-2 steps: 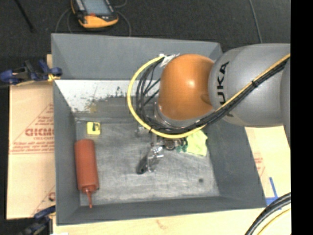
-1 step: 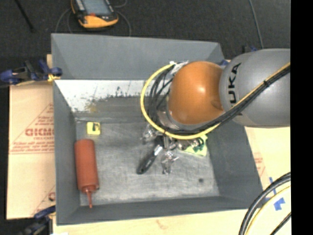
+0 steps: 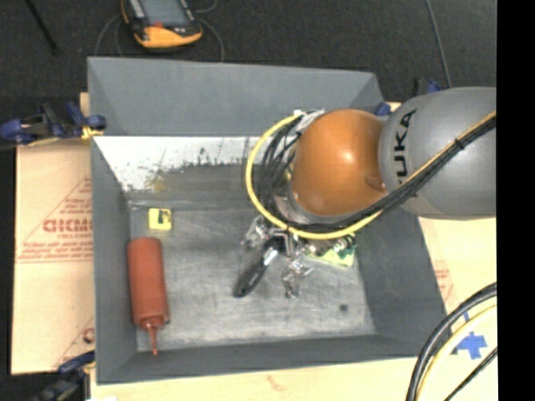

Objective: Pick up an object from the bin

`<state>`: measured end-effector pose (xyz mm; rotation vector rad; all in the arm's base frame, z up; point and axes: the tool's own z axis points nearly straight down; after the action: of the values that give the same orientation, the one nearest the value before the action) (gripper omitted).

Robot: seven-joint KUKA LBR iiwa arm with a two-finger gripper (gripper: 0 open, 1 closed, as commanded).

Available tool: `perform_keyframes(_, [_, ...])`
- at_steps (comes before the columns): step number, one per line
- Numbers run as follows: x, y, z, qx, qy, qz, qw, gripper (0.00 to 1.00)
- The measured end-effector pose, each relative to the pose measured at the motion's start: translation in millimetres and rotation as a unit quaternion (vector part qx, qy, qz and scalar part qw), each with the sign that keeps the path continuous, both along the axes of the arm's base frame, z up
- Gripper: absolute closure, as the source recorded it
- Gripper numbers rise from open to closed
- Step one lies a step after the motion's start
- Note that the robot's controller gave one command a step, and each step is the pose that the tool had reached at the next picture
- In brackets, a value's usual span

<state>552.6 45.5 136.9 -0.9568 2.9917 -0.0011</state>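
Centrally, gripper (image 3: 274, 261), state unclear, one black stick (image 3: 248, 282), one red bottle (image 3: 146, 282), one yellow block (image 3: 159, 218)

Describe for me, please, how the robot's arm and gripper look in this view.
The arm is a thick, rounded grey body with KUKA lettering in black. A smooth orange dome cover caps its wrist, ringed by looping yellow and black cables; another yellow cable runs along the grey link. Below the dome, the gripper is small and of bare silvery metal.

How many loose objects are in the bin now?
4: red bottle left, yellow tag above it, dark pen-like thing mid-floor, green-white piece under the arm. More may be hidden.
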Motion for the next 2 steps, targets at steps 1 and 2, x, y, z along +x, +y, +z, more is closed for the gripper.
perform_keyframes(1, [36.4, -2.1, -62.0, 0.000, -0.0044, 0.105, 0.9945, 0.00])
perform_keyframes(2, [34.4, -6.9, -62.5, 0.001, -0.0070, 0.129, 0.9916, 1.00])
